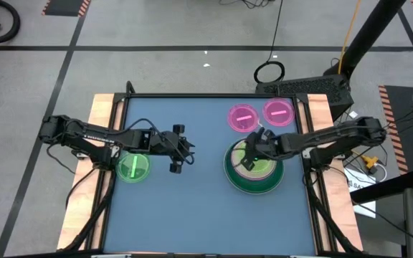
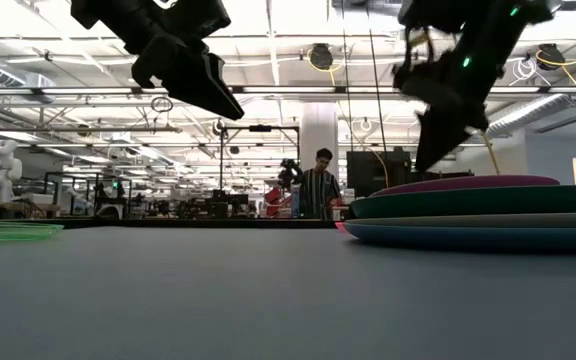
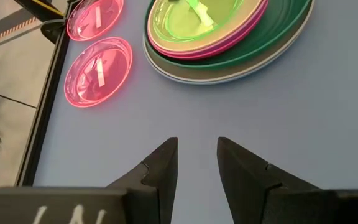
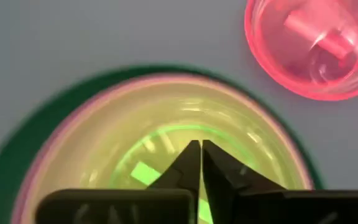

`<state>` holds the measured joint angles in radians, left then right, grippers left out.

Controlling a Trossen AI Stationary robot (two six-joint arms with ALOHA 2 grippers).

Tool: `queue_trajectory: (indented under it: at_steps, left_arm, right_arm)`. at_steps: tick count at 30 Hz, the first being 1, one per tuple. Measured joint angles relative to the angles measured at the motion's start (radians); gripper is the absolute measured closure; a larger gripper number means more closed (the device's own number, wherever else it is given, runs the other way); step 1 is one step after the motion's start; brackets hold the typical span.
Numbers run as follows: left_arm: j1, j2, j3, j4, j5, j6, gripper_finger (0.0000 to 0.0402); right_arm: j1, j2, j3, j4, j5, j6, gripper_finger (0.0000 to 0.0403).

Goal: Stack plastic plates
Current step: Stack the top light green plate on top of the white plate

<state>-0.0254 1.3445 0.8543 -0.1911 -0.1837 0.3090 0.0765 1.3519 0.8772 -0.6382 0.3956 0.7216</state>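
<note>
Seen from above, we find the plate stack (image 1: 254, 172) on the right half of the desk (image 1: 206, 208), a pale greyish plate beneath the dark green one and a translucent green plate uppermost. The right hand (image 1: 252, 150) hangs directly over the stack's middle, its fingers closed to a thin slit and holding nothing.

Three small plates lie loose. Two pink plates (image 1: 242, 118) (image 1: 279, 111) sit side by side at the desk's far edge, just beyond the stack, so we judge the right hand much the nearer. It would need only a short reach away from the robot. Being round, these plates offer no long axis, and any rim point would serve.

The lone green plate (image 1: 133, 167) lies at the left edge, beneath the left arm and behind the left hand (image 1: 179, 149). That hand hovers near the desk's middle, fingers parted and empty, and we judge it must draw back to reach this plate.
</note>
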Motion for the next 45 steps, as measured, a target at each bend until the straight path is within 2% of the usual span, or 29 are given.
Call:
queue_trajectory:
  at_steps: [4, 8, 17, 29, 40, 45]
  left_arm:
    - [0.000, 0.000, 0.000, -0.012, 0.000, 0.000, 0.0281]
    - [0.000, 0.000, 0.000, -0.042, 0.000, -0.006, 0.0281]
    - [0.000, 0.000, 0.000, -0.068, 0.000, -0.008, 0.0281]
    - [0.000, 0.000, 0.000, -0.076, 0.000, -0.007, 0.0281]
    - [0.000, 0.000, 0.000, -0.085, 0.000, -0.028, 0.0281]
    - [0.000, 0.000, 0.000, -0.111, -0.001, -0.030, 0.0281]
  right_arm:
    - [-0.063, 0.084, 0.000, 0.003, -0.084, -0.008, 0.0392]
    - [-0.102, 0.138, 0.000, 0.022, -0.088, -0.049, 0.0399]
    - [-0.154, 0.202, 0.002, 0.143, -0.180, -0.100, 0.0401]
    - [-0.156, 0.215, -0.001, 0.355, -0.194, -0.170, 0.0402]
    - [-0.163, 0.215, -0.001, 0.313, -0.194, -0.177, 0.0402]
    - [-0.163, 0.220, 0.000, 0.287, -0.222, -0.125, 0.0403]
